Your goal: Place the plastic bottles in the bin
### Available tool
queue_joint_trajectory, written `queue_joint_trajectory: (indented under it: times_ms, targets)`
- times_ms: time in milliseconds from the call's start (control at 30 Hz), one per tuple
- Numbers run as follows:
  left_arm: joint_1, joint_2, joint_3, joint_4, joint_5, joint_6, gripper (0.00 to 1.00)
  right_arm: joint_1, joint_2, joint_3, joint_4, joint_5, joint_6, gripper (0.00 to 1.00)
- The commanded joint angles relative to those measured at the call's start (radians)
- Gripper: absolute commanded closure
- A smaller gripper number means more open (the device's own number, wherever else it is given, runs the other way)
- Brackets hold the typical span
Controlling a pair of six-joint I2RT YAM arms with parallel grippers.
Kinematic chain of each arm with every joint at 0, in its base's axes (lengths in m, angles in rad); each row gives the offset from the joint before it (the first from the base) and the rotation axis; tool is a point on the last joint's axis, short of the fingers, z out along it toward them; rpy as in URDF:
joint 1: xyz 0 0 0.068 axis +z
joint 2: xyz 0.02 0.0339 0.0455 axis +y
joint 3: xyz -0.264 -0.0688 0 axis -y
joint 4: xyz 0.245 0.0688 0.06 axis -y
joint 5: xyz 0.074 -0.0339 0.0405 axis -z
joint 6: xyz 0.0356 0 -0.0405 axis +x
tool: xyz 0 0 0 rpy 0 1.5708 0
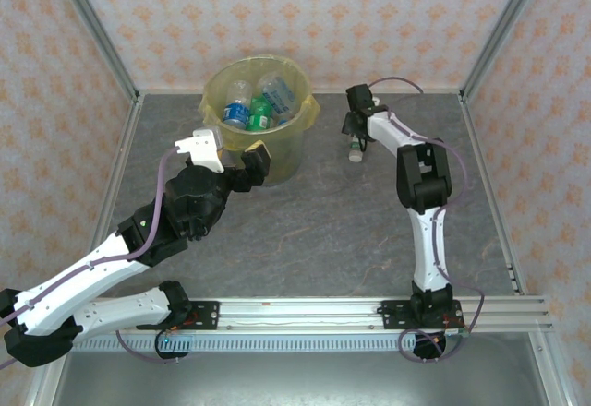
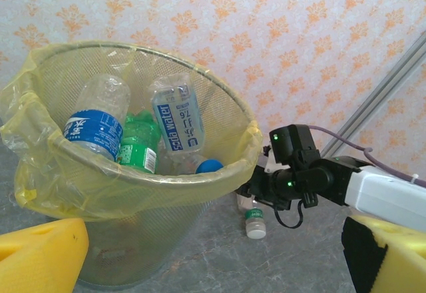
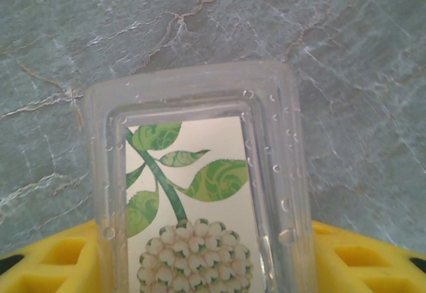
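Observation:
A clear square plastic bottle (image 3: 200,173) with a green leaf label lies on the table right of the bin (image 1: 261,161). Its white cap (image 2: 255,228) points toward the near edge. My right gripper (image 3: 206,266) reaches down over it, yellow pads (image 3: 359,256) pressed to both sides. In the left wrist view the right gripper (image 2: 263,190) covers the bottle's body. Inside the bin lie a blue-labelled clear bottle (image 2: 96,123), a green bottle (image 2: 140,143) and a soda water bottle (image 2: 176,120). My left gripper (image 1: 238,161) hangs open beside the bin's near wall, nothing between its fingers (image 2: 40,253).
The bin's yellow bag liner (image 2: 40,173) folds over the rim. Metal frame posts (image 1: 489,37) and patterned walls close in the table at the back and sides. Bare grey tabletop (image 1: 323,231) lies between the two arms.

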Motion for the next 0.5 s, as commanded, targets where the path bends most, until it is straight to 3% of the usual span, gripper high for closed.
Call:
queue_joint_trajectory:
  times_ms: [0,267,467]
  targets:
    - [0.006,-0.002,-0.002,0.013,0.002,0.000,0.01,0.005,-0.140,-0.056,0.055,-0.011,0.037,0.46]
    - [0.007,-0.001,0.009,0.013,-0.008,-0.009,0.01,0.016,-0.455,-0.263,0.212,-0.051,0.060,0.47]
    - [0.006,-0.029,-0.001,0.018,-0.059,-0.026,0.01,0.054,-0.635,-0.300,0.264,-0.031,0.068,0.47]
